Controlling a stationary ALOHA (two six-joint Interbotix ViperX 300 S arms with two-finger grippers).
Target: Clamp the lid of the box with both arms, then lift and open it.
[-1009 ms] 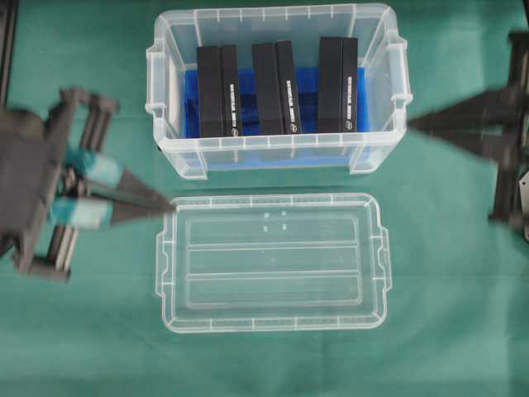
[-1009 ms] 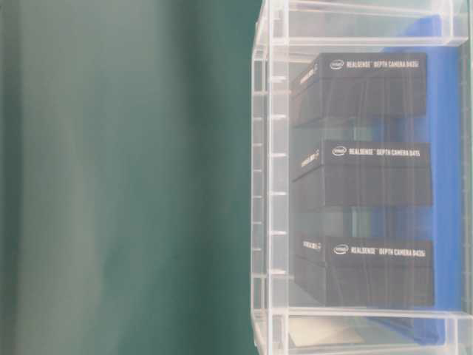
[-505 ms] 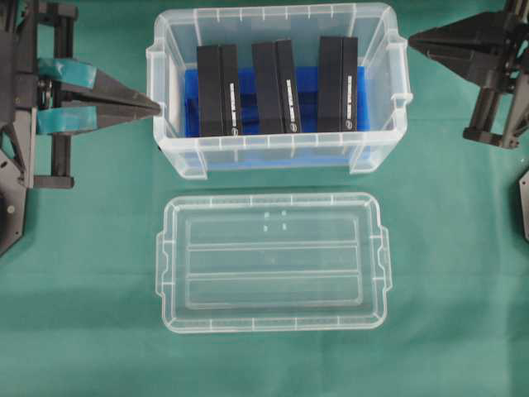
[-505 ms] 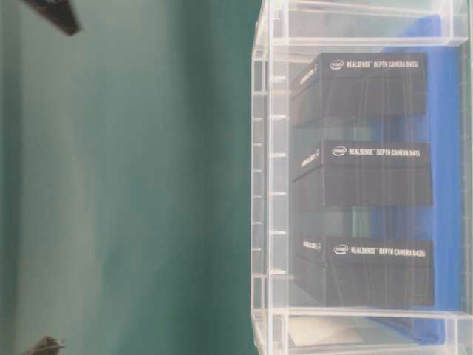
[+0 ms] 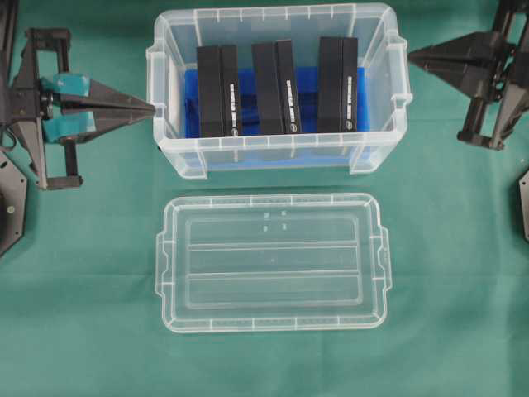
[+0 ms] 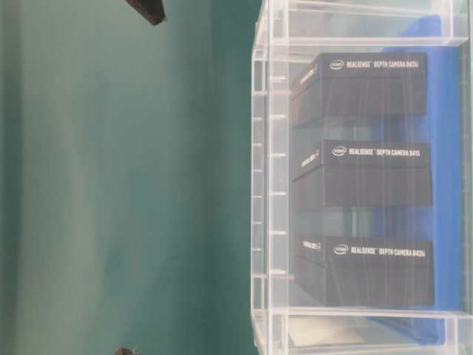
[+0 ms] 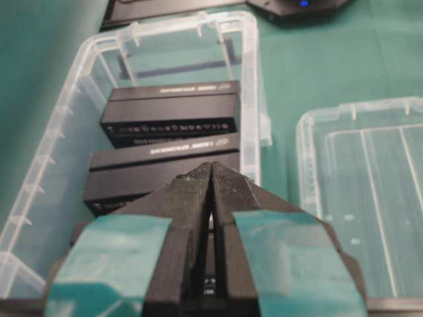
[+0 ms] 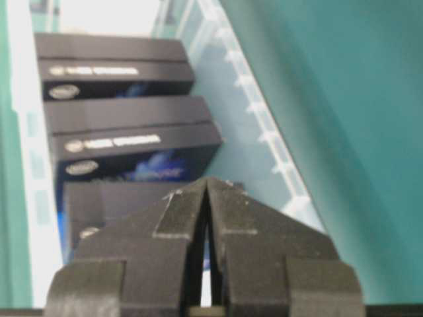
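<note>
Lid (image 5: 273,262) flat beside box (image 5: 277,149), long axes parallel, both arms' jaws closed, empty.

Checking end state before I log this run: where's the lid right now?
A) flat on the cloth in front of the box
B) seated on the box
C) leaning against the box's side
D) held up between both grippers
A: the lid lies flat on the green cloth, apart from the open box, with the left gripper and right gripper up beside the box, holding nothing.
</note>
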